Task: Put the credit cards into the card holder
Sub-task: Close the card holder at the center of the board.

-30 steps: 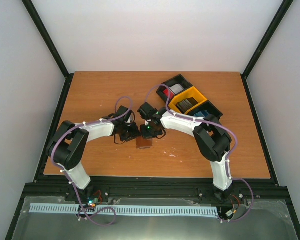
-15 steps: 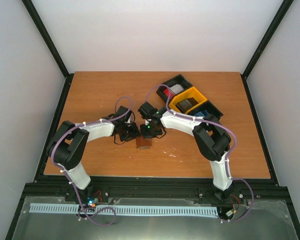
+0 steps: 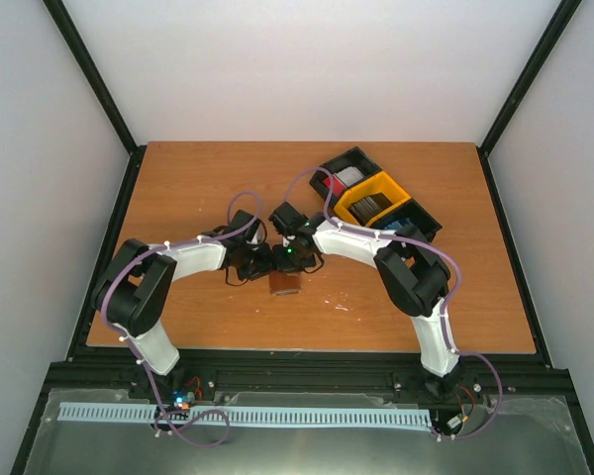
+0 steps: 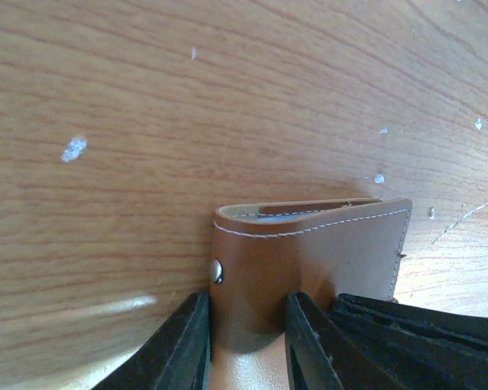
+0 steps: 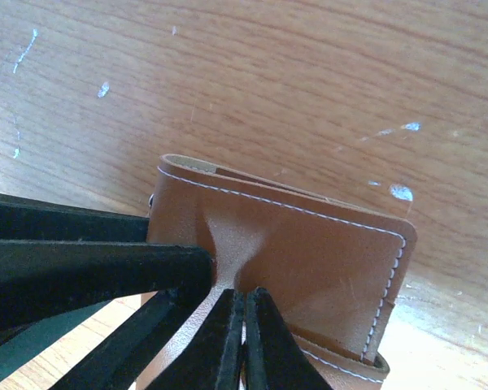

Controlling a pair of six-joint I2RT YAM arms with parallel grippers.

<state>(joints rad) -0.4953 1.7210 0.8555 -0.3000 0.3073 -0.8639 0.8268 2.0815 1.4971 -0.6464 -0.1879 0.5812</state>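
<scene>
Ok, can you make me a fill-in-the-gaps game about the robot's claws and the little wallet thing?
1. The card holder is made of ____ leather.
2. The left claw and the right claw are both pinching the ____.
3. The middle compartment of the tray is coloured ____.

Missing words: brown; card holder; yellow.
</scene>
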